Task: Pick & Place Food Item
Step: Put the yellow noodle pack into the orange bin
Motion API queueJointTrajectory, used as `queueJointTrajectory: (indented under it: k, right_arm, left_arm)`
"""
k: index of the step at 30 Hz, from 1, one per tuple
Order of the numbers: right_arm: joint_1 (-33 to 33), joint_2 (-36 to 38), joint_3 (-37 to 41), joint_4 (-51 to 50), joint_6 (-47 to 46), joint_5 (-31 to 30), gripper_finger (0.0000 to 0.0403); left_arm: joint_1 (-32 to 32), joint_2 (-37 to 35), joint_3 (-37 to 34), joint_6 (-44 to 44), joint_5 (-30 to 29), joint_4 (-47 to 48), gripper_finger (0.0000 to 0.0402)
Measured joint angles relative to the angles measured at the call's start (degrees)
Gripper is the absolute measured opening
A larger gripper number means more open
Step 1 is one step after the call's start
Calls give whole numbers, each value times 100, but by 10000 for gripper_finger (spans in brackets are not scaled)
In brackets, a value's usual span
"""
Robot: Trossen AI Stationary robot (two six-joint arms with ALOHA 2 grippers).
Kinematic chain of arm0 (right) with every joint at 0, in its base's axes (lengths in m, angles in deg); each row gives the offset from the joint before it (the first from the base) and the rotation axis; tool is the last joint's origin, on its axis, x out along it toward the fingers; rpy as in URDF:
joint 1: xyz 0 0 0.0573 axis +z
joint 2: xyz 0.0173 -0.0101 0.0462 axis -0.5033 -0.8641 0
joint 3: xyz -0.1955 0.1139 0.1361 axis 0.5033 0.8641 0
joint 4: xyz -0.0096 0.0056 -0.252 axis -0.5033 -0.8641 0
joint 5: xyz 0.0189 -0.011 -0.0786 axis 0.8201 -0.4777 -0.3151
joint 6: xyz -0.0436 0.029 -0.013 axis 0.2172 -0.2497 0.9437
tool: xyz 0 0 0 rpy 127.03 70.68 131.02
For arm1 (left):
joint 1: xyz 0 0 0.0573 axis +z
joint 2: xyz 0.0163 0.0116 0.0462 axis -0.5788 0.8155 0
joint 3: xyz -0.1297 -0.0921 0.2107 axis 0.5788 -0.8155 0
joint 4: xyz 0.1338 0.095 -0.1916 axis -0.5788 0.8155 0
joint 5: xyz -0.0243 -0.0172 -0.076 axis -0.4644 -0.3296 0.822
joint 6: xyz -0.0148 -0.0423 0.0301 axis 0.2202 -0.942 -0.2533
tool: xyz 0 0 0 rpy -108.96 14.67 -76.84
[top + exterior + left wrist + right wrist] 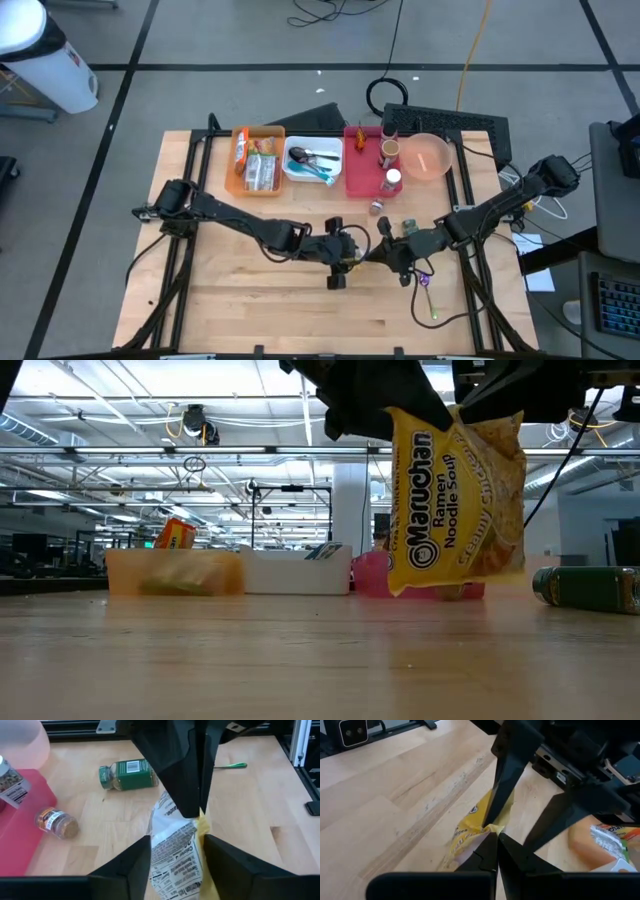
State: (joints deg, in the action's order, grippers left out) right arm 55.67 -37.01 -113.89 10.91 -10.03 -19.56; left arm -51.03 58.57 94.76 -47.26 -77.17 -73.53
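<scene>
Currently both hands are meeting mid-surface: right hand (492,837) is pinching the ramen packet (455,500), lifted clear of the surface (260,300); left hand (175,847) is straddling it, half-open. Pick done; placing into a far bin remains, likely the orange bin (238,170).

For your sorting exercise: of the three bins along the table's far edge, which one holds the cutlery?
The white bin, the middle one, holds the spoons. The orange bin beside it holds food packets; the pink bin holds bottles.

Overhead, table-level and two wrist views, sharing the ramen packet (455,500).
</scene>
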Motion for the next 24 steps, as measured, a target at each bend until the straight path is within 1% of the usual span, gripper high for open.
queueJointTrajectory:
  k: [15,20,24]
  right_arm:
    - [0,1,0,-2,-22,-4,0]
    - [1,1,0,1,-42,12,0]
    - [2,1,0,10,-111,13,2]
  left_arm:
    - [0,1,0,276,31,16,12]
    - [0,2,-2,634,197,-50,5]
    - [0,1,-2,690,199,-61,4]
